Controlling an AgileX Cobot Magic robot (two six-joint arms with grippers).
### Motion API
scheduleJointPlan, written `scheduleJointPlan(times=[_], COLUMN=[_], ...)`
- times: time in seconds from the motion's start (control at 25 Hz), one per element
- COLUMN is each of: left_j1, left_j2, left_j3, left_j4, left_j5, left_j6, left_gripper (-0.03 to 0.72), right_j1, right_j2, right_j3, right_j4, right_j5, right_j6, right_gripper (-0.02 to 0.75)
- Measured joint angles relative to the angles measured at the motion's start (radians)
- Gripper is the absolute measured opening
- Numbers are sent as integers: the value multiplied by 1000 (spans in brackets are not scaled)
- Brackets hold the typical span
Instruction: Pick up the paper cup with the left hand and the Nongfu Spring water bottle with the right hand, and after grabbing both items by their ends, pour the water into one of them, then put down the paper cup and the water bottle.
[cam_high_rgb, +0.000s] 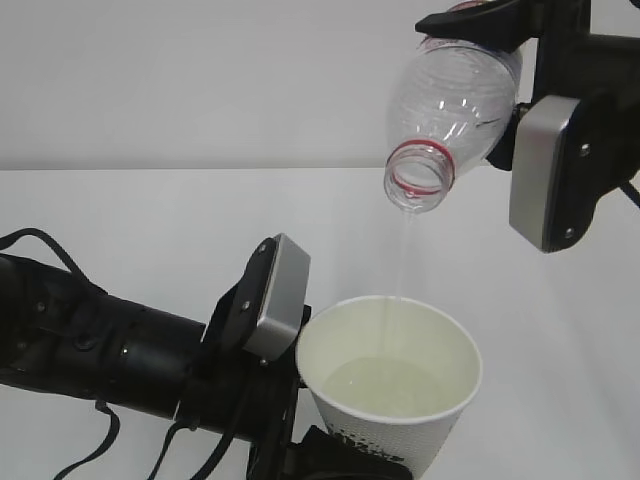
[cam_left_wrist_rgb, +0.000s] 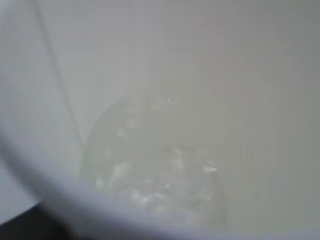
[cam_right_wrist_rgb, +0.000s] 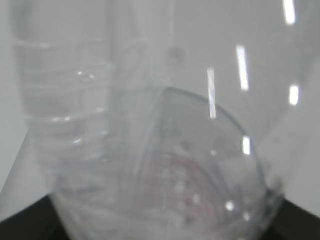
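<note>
Paper cup sits upright at lower centre of the exterior view, clamped near its base by the left end effector; rim open, cream interior. Nongfu Spring water bottle is tipped mouth-down above the cup, well apart from the rim, gripped at its far end by the right end effector. Water falls as a thin clear stream into the cup, pooling at the bottom. White table beneath. Right wrist view: bottle wall only, blurred.
</note>
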Motion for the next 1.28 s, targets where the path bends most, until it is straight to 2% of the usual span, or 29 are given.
scheduleJointPlan(times=[1.28], left_j1=[0], left_j2=[0], left_j3=[0], left_j4=[0], left_j5=[0], left_j6=[0], left_gripper=[508], right_j1=[0], right_j2=[0], right_j3=[-2], right_j4=[4], right_j5=[1], right_j6=[-24], right_gripper=[485])
